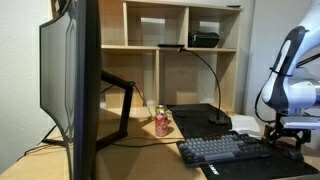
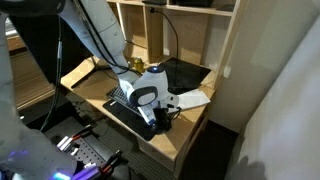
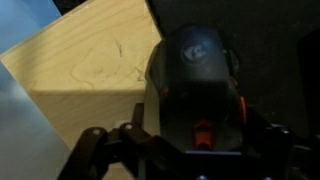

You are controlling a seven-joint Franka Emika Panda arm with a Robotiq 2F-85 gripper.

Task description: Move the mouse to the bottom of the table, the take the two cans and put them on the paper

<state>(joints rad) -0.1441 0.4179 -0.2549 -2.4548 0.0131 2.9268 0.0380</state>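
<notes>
Mouse (image 3: 195,75) lies on the table (image 3: 90,70) near its corner. Gripper (image 3: 185,145) jaws stand wide astride it, apparently gripping nothing. Next, probably: lift clear, fetch red-pink can (image 1: 162,123).

Only an unreadable logo on the mouse (image 3: 195,75).

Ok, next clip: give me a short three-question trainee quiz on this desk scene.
1. True or false: the red-pink drink can stands on the small white paper sheet.
2. In the wrist view, what lies under the gripper? A) a coffee mug B) the small dark rounded computer mouse C) a stapler
3. Fill in: the jaws stand ___.
Key: 1 false; 2 B; 3 open.
</notes>
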